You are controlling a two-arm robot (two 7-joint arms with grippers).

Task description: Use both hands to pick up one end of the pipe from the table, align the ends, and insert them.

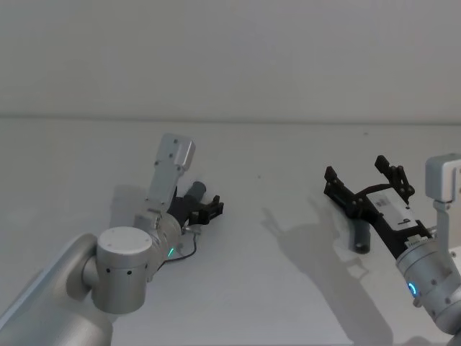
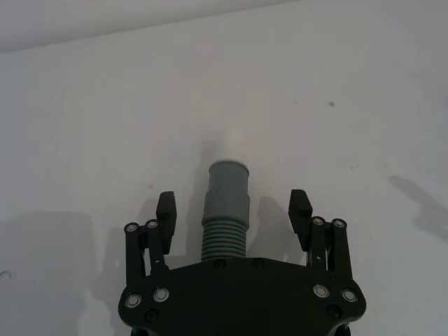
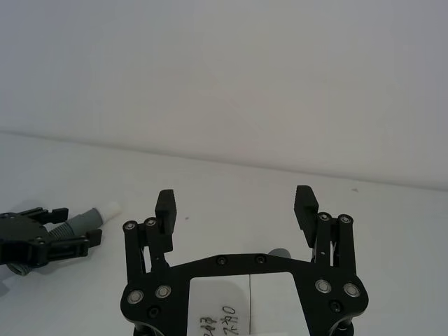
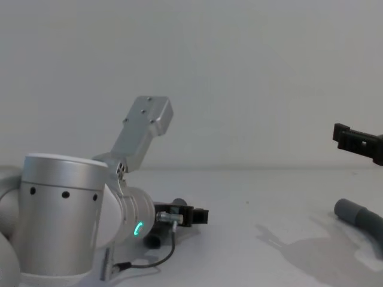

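Although low over the white bench (image 1: 274, 288) on the left side, grips nothing: left claw (image 2: 233, 208) spread wide, one finger (image 2: 166, 210) on each side of the elbow (image 2: 225, 227), with a gap to the grey plastic on both sides. Elbow lying on the bench between those fingers, ribbed stretch nearest the claw's palm, smooth collar beyond it, narrow whitish tip (image 2: 232, 135) pointing away from the wrist. From the chest, same claw close to the bench, just ahead of the fat silver wrist (image 4: 122, 221) with its green ring light (image 4: 138, 228). Bare bench across the middle, crossed by soft shadows (image 1: 310, 245).

Further right, right claw (image 1: 361, 176) hanging above the bench, likewise spread wide and pinching nothing, fingers pointing away from the robot. Below that claw, hose (image 1: 360, 238) lying on the bench, mostly hidden by claw and wrist from the head. From the chest, its smooth grey cuff (image 4: 350, 210) at the right edge, open end turned toward the left, well under the black finger above it. From the right wrist, left claw and elbow far off to one side, whitish tip poking out past the fingers. Elbow and hose well apart, tip and cuff not joined.
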